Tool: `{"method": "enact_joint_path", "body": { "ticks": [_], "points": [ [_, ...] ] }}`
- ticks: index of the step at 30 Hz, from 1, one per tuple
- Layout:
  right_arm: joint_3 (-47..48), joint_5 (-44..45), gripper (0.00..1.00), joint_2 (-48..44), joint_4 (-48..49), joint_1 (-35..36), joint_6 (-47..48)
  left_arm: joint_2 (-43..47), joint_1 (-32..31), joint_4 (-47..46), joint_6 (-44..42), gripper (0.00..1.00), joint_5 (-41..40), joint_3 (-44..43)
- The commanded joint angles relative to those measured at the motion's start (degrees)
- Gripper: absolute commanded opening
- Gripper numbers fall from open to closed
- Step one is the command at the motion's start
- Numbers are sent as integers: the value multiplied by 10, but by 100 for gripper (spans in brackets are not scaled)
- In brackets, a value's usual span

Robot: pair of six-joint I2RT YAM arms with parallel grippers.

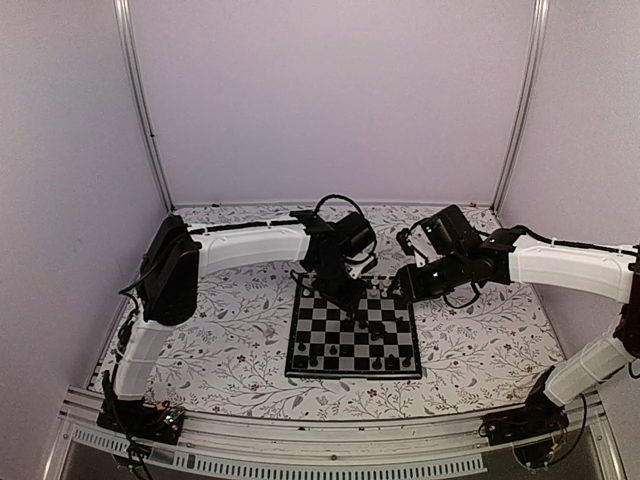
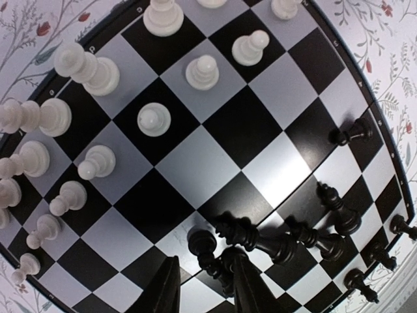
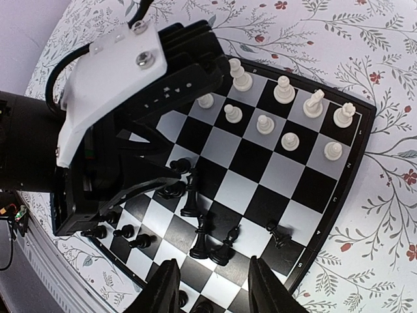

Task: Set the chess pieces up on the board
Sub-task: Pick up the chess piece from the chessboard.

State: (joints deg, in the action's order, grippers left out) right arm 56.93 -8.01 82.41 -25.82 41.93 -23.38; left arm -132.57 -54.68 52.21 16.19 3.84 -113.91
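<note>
The board (image 1: 350, 338) lies mid-table, with white chess pieces (image 1: 378, 290) on its far rows and black ones (image 1: 340, 355) on its near rows. My left gripper (image 2: 207, 290) hangs low over the black side. A black pawn (image 2: 203, 242) stands between its fingers, against the right finger (image 2: 251, 287), with a gap to the left finger (image 2: 166, 287). A tall black piece (image 2: 267, 242) is beside it. White pieces (image 2: 154, 120) stand up and left. My right gripper (image 3: 215, 287) hovers open over the board (image 3: 241, 160) and holds nothing. Black pieces (image 3: 203, 240) show below it.
A floral table cover (image 1: 230, 320) surrounds the board. The left arm's wrist (image 3: 124, 111) hides the board's far-left part in the right wrist view. Both grippers (image 1: 372, 296) are close together over the far half. Walls and metal posts (image 1: 145, 110) enclose the table.
</note>
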Motion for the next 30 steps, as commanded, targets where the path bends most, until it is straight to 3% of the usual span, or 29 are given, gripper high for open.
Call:
{"method": "enact_joint_path", "body": {
  "ticks": [1,8,15,19,30],
  "points": [
    [2,-7,38,2,-1,-3,1,-19,9,4,2,31,-1,-15],
    [6,-9,39,10,1,-3,3,-28,13,4,1,25,-1,-16],
    [8,-5,39,12,2,-3,6,-12,15,6,-3,0,-13,-19],
    [8,-2,39,13,2,-3,7,35,15,7,-8,0,-29,-1],
    [7,5,38,12,-1,-3,6,198,-16,-60,-103,0,53,242]
  ]
}}
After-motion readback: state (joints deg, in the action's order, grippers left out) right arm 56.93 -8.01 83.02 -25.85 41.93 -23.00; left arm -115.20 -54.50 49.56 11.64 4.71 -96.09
